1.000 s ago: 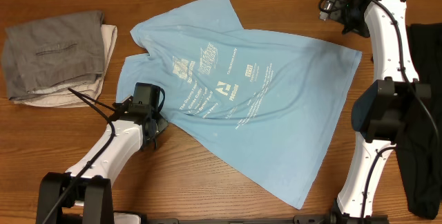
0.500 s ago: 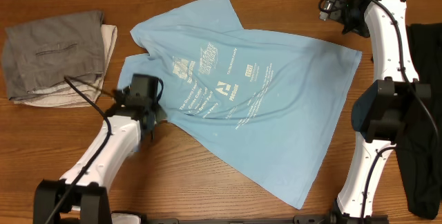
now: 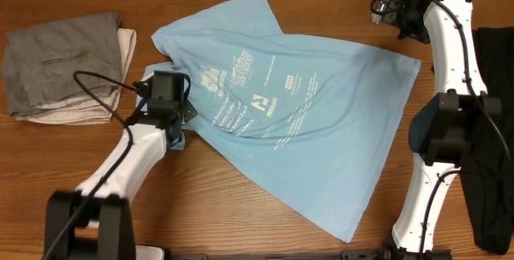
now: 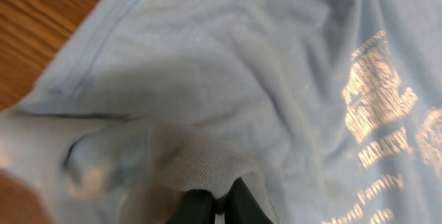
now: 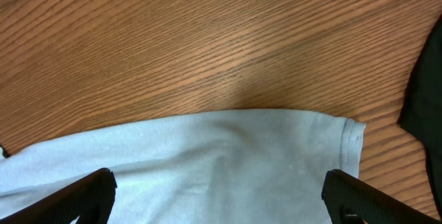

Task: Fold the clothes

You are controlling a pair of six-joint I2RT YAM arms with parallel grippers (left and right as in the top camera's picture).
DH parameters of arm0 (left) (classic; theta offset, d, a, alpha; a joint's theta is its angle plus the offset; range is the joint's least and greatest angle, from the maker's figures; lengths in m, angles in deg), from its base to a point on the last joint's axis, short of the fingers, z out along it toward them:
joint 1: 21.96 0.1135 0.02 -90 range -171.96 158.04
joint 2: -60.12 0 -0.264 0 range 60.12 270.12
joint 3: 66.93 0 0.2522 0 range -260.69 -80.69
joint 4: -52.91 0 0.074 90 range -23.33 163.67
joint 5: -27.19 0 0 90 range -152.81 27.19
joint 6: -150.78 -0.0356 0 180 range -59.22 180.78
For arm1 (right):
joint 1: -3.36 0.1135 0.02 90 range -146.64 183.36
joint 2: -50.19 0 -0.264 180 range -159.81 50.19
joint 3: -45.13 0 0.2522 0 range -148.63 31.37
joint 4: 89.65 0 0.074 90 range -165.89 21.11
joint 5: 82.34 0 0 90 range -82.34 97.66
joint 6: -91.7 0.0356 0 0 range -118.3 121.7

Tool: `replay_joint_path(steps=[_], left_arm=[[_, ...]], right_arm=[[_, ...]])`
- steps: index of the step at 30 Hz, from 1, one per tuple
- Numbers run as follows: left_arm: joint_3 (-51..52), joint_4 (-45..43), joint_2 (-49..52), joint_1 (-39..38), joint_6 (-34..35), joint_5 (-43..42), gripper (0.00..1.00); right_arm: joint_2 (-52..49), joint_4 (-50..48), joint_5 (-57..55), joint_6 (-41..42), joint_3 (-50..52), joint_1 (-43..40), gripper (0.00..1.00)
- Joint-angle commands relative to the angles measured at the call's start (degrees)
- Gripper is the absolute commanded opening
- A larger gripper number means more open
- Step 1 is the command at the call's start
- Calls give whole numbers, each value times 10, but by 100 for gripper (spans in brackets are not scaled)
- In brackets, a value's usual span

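T-shirt (image 4: 228,79): light blue, rumpled, fills nearly the whole frame.
hem (image 4: 97,51): a stitched edge running diagonally across the upper left.
print (image 4: 383,106): pale lettering at the right, partly blurred.
table (image 4: 34,16): brown wood, showing in the upper left corner.
left gripper (image 4: 219,207): dark fingertips at the bottom edge, pinched together on a raised fold of the T-shirt.

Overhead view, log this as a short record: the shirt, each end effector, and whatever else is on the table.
garment: light blue T-shirt, spread out with the printed side up, not yet folded
left end effector: shut, pinching the T-shirt's edge nearest the grey pile
right end effector: open, holding nothing, above the T-shirt's far corner
other items: folded grey garment on the left; dark cloth at the right edge
surface: wooden table
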Motion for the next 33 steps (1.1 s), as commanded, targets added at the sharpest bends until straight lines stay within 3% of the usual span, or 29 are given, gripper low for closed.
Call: replay_joint_path(steps=[1,4,6,7,9,15,18,22,25,27,33], left_arm=[[-8,-35,42,3,-18,11,8],[-8,-83,72,3,-35,13,11],[-8,-111,80,3,-53,13,19],[-8,-137,79,3,-87,14,24],[-22,-141,74,3,-138,17,45],[-118,2,43,1,-215,58,74],[-163,89,23,-2,-214,49,79],[-186,192,1,-9,-200,0,77],[-182,267,3,-12,-162,-40,43],[-172,306,7,-14,-139,-62,34],[-102,309,23,-21,-129,-58,36]], right_arm=[[7,-2,-1,2,-10,-2,100],[7,-2,-1,2,-10,-2,100],[7,-2,-1,2,-10,-2,100],[7,-2,-1,2,-10,-2,100],[7,-2,-1,2,-10,-2,100],[7,-2,-1,2,-10,-2,100],[7,-2,-1,2,-10,-2,100],[7,-2,-1,2,-10,-2,100],[7,-2,-1,2,-10,-2,100],[7,-2,-1,2,-10,-2,100],[7,-2,-1,2,-10,-2,100]])
